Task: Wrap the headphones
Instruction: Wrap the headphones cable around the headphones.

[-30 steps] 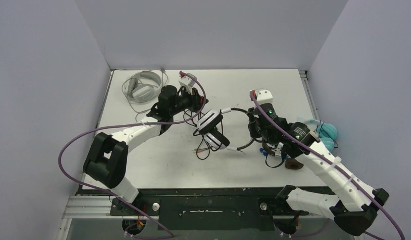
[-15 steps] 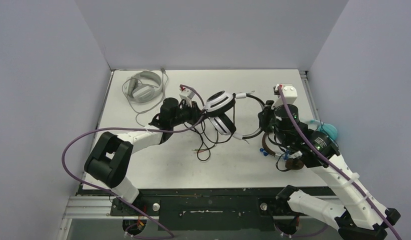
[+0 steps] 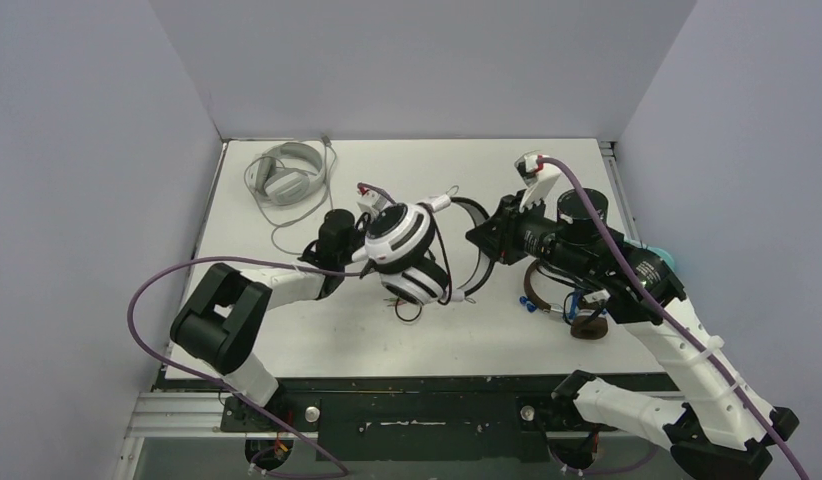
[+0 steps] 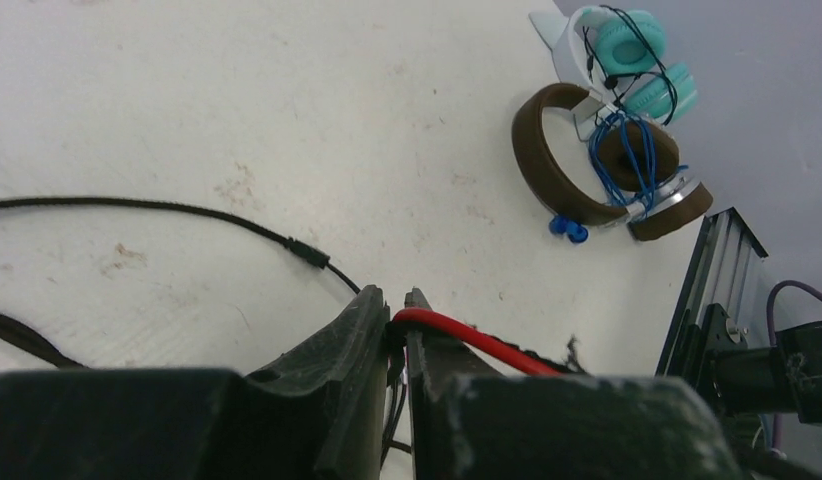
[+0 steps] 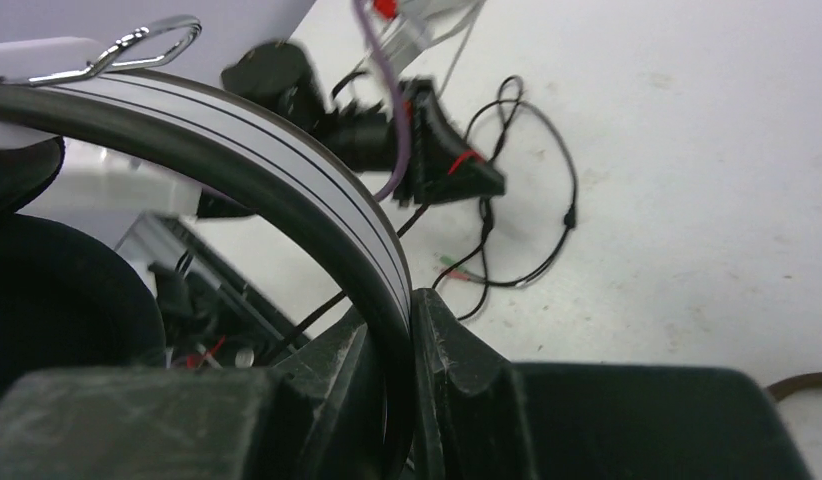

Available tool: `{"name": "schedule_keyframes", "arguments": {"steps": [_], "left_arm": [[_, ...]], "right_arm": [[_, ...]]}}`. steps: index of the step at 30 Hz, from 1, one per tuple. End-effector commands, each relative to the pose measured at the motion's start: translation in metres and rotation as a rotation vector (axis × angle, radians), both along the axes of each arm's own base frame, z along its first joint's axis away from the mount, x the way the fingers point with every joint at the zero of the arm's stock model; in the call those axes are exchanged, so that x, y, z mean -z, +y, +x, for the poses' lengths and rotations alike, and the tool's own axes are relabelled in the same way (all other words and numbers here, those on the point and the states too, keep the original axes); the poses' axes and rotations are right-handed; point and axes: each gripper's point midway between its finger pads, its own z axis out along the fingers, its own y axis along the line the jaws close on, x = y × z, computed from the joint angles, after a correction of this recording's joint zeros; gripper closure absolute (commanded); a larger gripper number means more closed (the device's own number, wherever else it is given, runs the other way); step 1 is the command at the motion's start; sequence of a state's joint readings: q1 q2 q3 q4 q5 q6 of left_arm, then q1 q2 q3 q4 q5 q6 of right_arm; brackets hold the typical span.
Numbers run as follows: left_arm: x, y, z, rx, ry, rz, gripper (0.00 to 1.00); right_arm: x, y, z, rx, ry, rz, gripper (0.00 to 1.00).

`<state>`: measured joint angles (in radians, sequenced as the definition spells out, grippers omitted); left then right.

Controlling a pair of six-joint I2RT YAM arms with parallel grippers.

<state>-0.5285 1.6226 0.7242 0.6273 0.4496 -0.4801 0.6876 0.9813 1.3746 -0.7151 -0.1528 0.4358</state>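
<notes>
Midway between the arms sits the black-and-white headset point(image 3: 397, 235) — the right gripper point(image 5: 395, 312) is clamped on its striped headband point(image 5: 287, 190). The left gripper point(image 4: 395, 302) pinches a red strand point(image 4: 467, 340) (a black cable point(image 4: 187, 210) lies on the table point(image 3: 547, 170) beyond). The brown headset point(image 4: 552, 170) and teal headset point(image 4: 627, 45) touch near the right edge — the pale grey headset point(image 3: 282, 175) lies far left.

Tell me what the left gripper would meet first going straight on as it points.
Probably the bare table top farther ahead of the left gripper; depth is unclear.
</notes>
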Motion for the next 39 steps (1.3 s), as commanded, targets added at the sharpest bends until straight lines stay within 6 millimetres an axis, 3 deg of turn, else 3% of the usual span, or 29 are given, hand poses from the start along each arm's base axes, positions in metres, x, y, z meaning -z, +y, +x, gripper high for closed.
{"name": "schedule_keyframes", "arguments": {"steps": [1,7,14,21,31,39], "left_arm": [[-0.05,-0.007,0.034,0.006,-0.172,-0.063,0.89],[-0.083,-0.012,0.074,0.023,-0.221,-0.064,0.89],[-0.121,-0.004,0.102,-0.019,-0.287,-0.003,0.88],[-0.142,0.002,0.102,-0.032,-0.315,0.023,0.87],[-0.164,0.02,0.097,-0.106,-0.361,0.071,0.87],[-0.179,0.037,0.079,-0.149,-0.352,0.105,0.87]], "right_arm": [[-0.014,0.03,-0.053,-0.357,0.014,0.054,1.0],[0.06,0.038,-0.074,-0.478,0.181,-0.088,1.0],[0.128,0.007,-0.054,-0.271,0.278,-0.408,1.0],[0.18,-0.026,-0.034,-0.097,0.352,-0.654,1.0],[0.19,-0.068,-0.005,0.194,0.349,-0.845,1.0],[0.178,-0.105,0.027,0.479,0.301,-0.947,1.0]]}}
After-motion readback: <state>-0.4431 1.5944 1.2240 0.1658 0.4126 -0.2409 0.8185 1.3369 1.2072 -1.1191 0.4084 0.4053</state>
